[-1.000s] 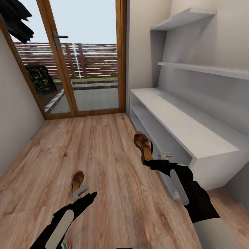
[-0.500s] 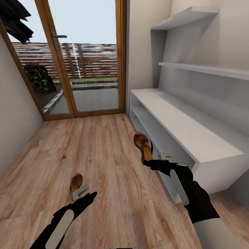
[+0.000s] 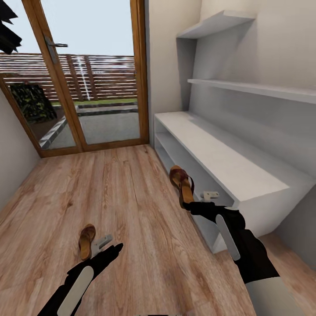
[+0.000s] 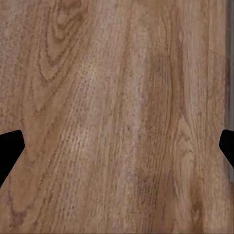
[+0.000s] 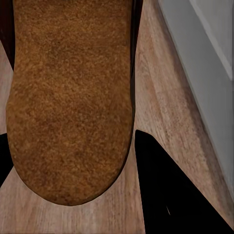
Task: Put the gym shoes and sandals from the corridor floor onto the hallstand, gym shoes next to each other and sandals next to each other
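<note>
Two sandals (image 3: pixel 181 183) (image 3: pixel 86 239) (one rack (image 3: pixel 228 169))

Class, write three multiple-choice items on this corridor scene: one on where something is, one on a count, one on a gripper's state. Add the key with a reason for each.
1. Where is the sandal that is not being held?
A. On the rack's top
B. On the floor, close to the left gripper
C. On a wall shelf

2. How many sandals are visible?
A. One
B. Two
C. Four

3. The right gripper is:
A. Open and empty
B. Shut on a sandal
C. Shut on the door handle

Key: B, the loose sandal lies on the wood floor beside the left gripper. B, that one plus the held sandal. B, the right gripper clamps the held sandal's end.
</note>
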`<state>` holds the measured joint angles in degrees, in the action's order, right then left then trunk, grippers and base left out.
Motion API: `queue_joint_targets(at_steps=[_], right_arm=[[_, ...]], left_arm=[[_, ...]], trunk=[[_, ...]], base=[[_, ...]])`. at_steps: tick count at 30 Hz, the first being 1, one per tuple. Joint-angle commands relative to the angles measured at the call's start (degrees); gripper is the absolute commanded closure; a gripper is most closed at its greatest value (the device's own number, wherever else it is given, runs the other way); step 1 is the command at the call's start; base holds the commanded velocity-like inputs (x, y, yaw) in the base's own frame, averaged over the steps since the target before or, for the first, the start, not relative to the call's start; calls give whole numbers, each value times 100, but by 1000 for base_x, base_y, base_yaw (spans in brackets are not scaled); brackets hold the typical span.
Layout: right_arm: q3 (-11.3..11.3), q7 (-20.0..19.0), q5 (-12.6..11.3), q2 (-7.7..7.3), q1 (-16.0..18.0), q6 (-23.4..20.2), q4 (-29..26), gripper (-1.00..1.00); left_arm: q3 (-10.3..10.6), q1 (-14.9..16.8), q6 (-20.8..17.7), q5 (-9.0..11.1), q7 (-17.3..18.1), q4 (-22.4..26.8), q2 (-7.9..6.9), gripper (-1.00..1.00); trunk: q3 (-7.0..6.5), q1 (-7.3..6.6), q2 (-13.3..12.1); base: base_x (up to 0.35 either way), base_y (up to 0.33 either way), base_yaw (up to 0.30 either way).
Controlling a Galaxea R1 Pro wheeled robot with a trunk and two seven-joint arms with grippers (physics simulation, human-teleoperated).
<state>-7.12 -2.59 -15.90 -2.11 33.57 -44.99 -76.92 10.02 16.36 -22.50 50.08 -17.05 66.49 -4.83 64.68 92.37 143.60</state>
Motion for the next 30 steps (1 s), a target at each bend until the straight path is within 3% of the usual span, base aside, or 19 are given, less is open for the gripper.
queue_joint_targets(at_steps=[1,30], right_arm=[[0,20,-21,0,0,0,-3,100],[-9,22,-27,-9,-9,-1,-16,100]], left_arm=[[0,-1,0,1,0,-1,0,-100],[-7,-10,0,6,0,1,-8,-100]], trunk=[[0,0,0],[0,0,0]], base=[[0,0,-24],[0,-38,-3]])
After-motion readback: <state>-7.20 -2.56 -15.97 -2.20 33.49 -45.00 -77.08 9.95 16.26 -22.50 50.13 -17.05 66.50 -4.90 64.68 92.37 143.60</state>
